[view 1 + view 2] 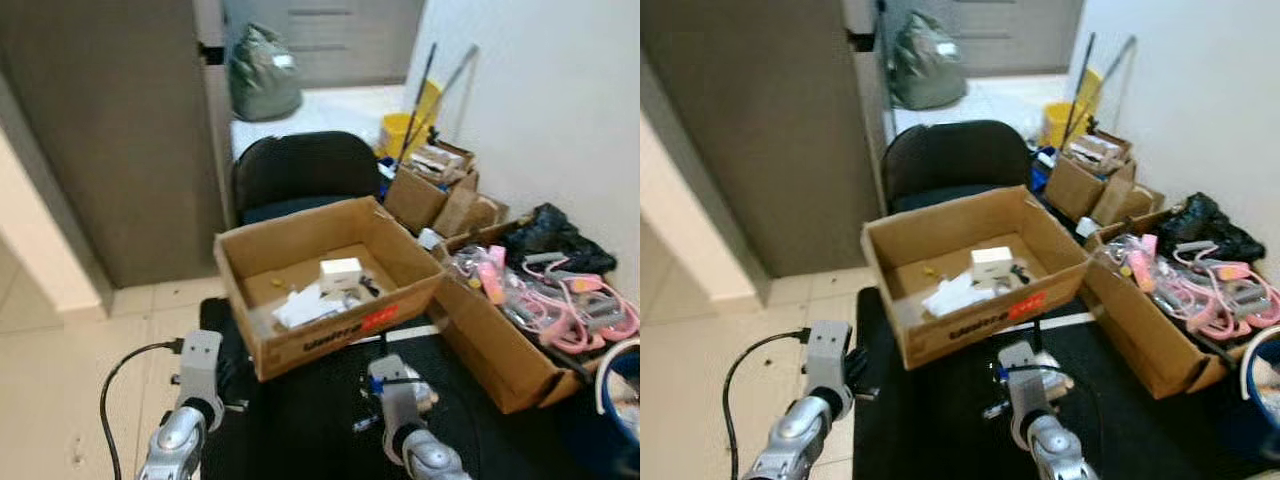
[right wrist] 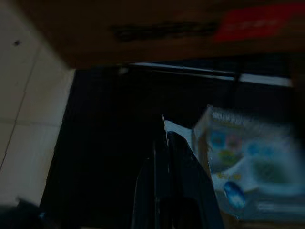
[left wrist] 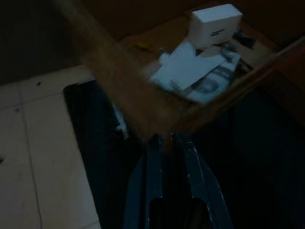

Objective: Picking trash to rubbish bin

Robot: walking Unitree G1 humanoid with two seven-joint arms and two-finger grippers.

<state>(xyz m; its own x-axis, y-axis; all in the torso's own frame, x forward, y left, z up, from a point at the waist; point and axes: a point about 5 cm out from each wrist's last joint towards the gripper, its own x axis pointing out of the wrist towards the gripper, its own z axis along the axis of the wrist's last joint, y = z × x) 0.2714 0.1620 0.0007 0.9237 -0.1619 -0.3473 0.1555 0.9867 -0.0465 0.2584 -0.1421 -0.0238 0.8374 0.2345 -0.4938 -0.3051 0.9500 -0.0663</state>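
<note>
Nearest the camera, both silver arms reach forward over a black mat. The left gripper has its two black fingers drawn almost together with nothing between them, its tips just before the near corner of the open cardboard box. The right gripper has its fingers pressed together; a pale printed packet lies just beside them on the mat, and whether a thin white scrap is pinched at the fingertips cannot be told. Beyond the grippers the box stands on the mat, with a red label on its front wall. Inside it lie a small white carton, crumpled white paper and a few small dark bits. To the robot's right, a second cardboard box holds pink cables or hangers and a black bag. Behind the first box stands a black chair. Farther right are smaller boxes, then a yellow bucket with mop handles against the white wall. Farthest back, a grey-green sack rests on the pale floor beside a dark door.
</note>
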